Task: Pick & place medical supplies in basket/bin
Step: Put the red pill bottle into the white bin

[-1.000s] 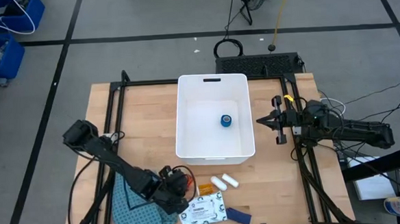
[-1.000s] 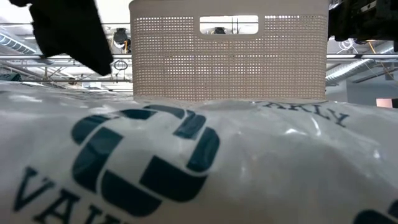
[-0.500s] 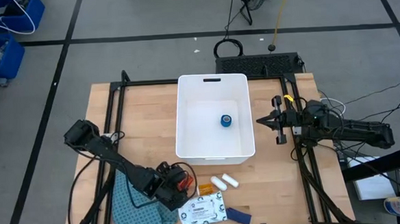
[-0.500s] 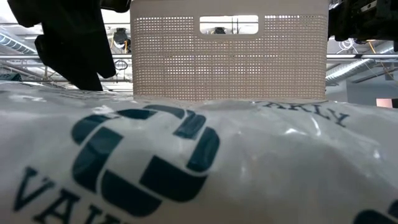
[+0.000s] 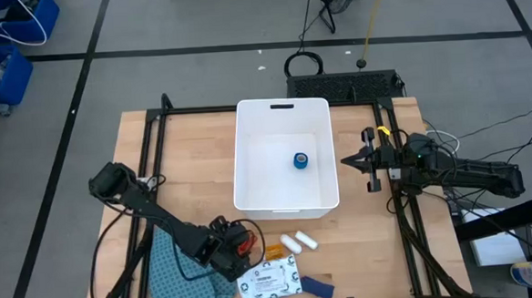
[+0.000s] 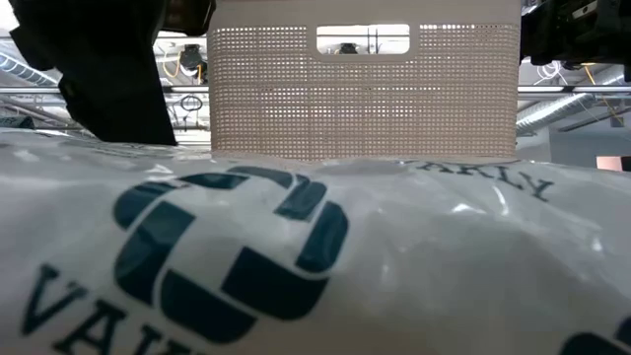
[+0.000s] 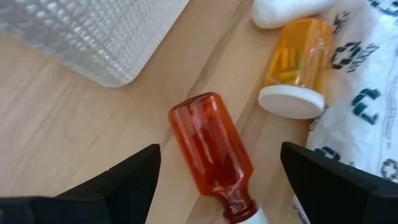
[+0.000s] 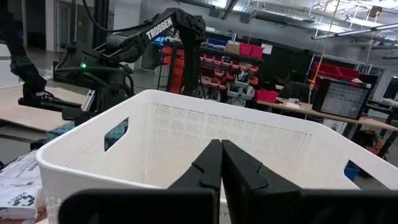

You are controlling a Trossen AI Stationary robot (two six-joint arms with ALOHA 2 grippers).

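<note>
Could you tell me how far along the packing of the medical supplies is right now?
Done: only the blue tape roll sits in the white bin. In hand: nothing; the left gripper is open around the red bottle. Left: that bottle, the orange pill bottle, two white cylinders, the packet and the dark blue strip.

- White tub point(image 5: 248, 159): upright, mid-table, holding a blue tape roll point(image 5: 300, 160).
- Red bottle point(image 7: 208, 149): lying on its side beside the orange pill bottle point(image 7: 295, 62).
- Two white cylinders point(image 5: 298, 243), printed packet point(image 5: 271, 281) and dark blue strip point(image 5: 316, 288): near the table's front edge.

Wooden table point(image 5: 194, 171), white bin point(image 5: 284, 153), supplies, patterned cloth point(image 5: 174, 274)
</note>
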